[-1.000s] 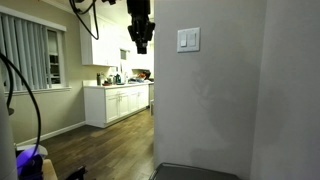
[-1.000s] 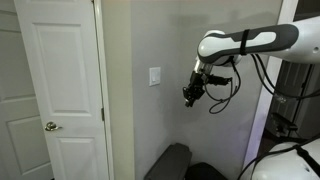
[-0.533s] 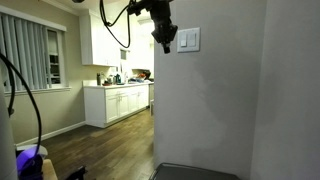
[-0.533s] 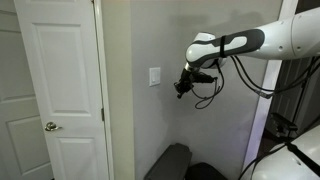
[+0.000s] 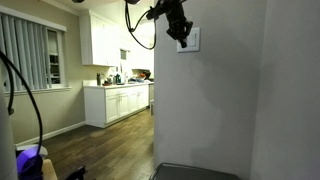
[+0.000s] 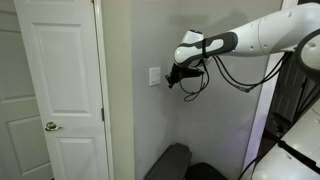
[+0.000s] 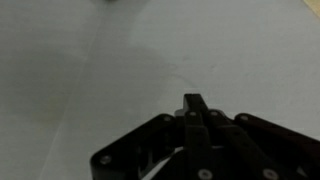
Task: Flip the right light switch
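Change: Compared with half a second earlier, the black two-fingered end effector (image 5: 184, 41) had swung across from the edge of the small, nearly square white wall plate (image 5: 196, 34) to sit in front of it. In an exterior view the end effector (image 6: 171, 82) had also drawn in towards the plain grey wall (image 6: 200, 130).
End effector: In the wrist view its fingers (image 7: 193, 104) looked pressed together into one blunt tip, pinching nothing.
Task's thing: The right light switch (image 5: 195, 42), a tall white rectangular rocker paddle, sat in the right half of the plate, high on the wall. The identical left paddle was hidden behind the fingers.
Wrist view: Only bare wall showed ahead of the tip, and the plate could not be made out there.
Key relation: The switch lay straight ahead of the tip, into the wall, and slightly to the tip's right. Its long axis ran vertically. In an exterior view the tip stood just beside the wall plate (image 6: 154, 76), and whether it touched could not be told.
Step in hand: Probably the final approach before pressing.
Next move calls for: A small shift right onto the correct paddle, then a short push at one end of its height.
Risk: The tip could land on the left paddle or on the seam between the two.
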`<action>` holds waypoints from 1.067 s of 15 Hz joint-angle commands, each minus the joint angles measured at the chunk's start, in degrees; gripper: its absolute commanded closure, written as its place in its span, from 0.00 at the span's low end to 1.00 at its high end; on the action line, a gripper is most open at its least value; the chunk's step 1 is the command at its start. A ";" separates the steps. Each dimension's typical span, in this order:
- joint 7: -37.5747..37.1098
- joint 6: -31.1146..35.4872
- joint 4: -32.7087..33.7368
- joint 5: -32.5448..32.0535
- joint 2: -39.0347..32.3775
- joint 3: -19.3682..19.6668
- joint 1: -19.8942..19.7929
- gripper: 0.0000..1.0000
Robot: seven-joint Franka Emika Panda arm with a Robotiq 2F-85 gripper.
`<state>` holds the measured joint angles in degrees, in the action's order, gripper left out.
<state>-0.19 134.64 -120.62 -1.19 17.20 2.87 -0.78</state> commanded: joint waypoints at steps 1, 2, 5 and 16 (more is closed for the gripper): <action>0.16 3.52 4.82 -2.36 -4.63 -0.98 -0.78 1.00; 0.01 4.25 5.91 -2.44 -5.39 -1.12 -0.63 1.00; -0.80 7.01 8.18 -3.83 -7.14 -1.81 -0.60 1.00; -5.59 15.66 11.86 -7.57 -10.90 -3.06 -0.77 1.00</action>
<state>-2.30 147.25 -109.74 -6.13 7.54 0.66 -0.77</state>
